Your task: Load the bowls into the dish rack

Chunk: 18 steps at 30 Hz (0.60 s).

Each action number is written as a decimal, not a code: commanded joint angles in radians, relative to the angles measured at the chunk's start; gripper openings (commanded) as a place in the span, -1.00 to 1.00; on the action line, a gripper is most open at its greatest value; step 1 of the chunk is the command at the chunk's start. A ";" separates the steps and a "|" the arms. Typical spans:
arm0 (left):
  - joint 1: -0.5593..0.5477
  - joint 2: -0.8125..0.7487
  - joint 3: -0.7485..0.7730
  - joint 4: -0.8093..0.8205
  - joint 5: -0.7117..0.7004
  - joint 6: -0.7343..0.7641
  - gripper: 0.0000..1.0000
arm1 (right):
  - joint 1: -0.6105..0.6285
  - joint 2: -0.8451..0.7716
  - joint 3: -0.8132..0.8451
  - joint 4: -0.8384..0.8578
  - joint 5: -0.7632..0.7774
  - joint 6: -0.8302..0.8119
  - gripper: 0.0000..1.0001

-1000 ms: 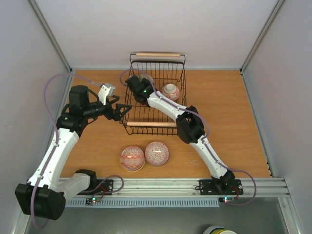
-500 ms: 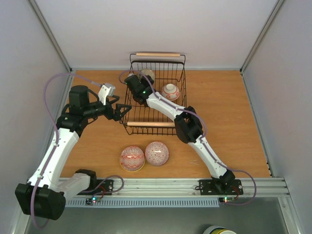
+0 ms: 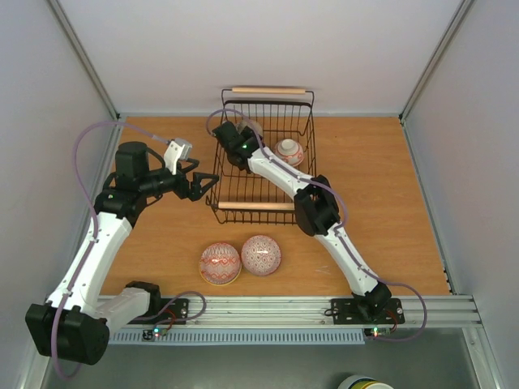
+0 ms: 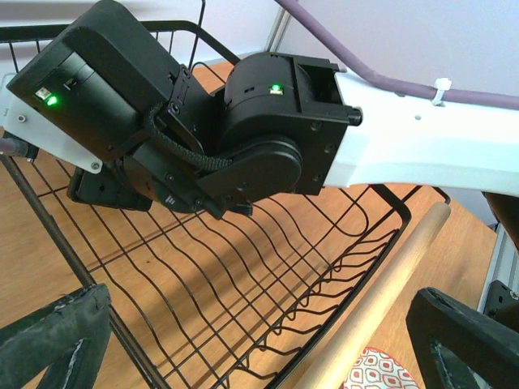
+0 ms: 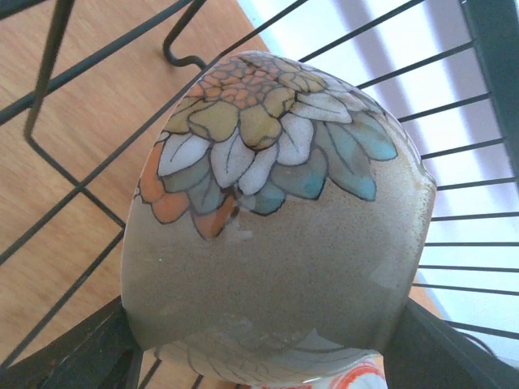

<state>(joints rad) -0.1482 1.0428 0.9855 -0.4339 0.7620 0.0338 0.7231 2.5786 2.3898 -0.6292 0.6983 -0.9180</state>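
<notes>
The black wire dish rack (image 3: pixel 302 174) with two wooden rod handles stands at the back middle of the table. My right gripper (image 3: pixel 241 138) reaches into its far left corner, shut on a bowl (image 5: pixel 276 243) with a beige inside and a painted flower, held on edge against the wires; this bowl also shows in the top view (image 3: pixel 254 128). A white and red bowl (image 3: pixel 287 151) sits in the rack's far right part. Two red-patterned bowls (image 3: pixel 220 263) (image 3: pixel 260 254) stand upright on the table before the rack. My left gripper (image 3: pixel 204 186) is open at the rack's left wall.
In the left wrist view the rack's near handle (image 4: pixel 389 292) runs between my open fingers (image 4: pixel 57 340), with a red-patterned bowl (image 4: pixel 381 377) beyond it. Grey side walls close in the table on the left and right. The arm bases sit on the rail at the near edge.
The rack has shifted a little to the right. My right gripper has moved slightly to the right with the bowl. The left arm has barely moved.
</notes>
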 commanded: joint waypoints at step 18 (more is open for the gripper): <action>-0.002 -0.002 0.028 0.024 -0.009 0.003 0.99 | -0.051 -0.101 -0.061 -0.272 -0.191 0.172 0.98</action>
<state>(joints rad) -0.1482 1.0428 0.9855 -0.4339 0.7544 0.0334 0.6918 2.5443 2.3878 -0.7856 0.5396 -0.7742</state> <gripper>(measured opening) 0.994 0.987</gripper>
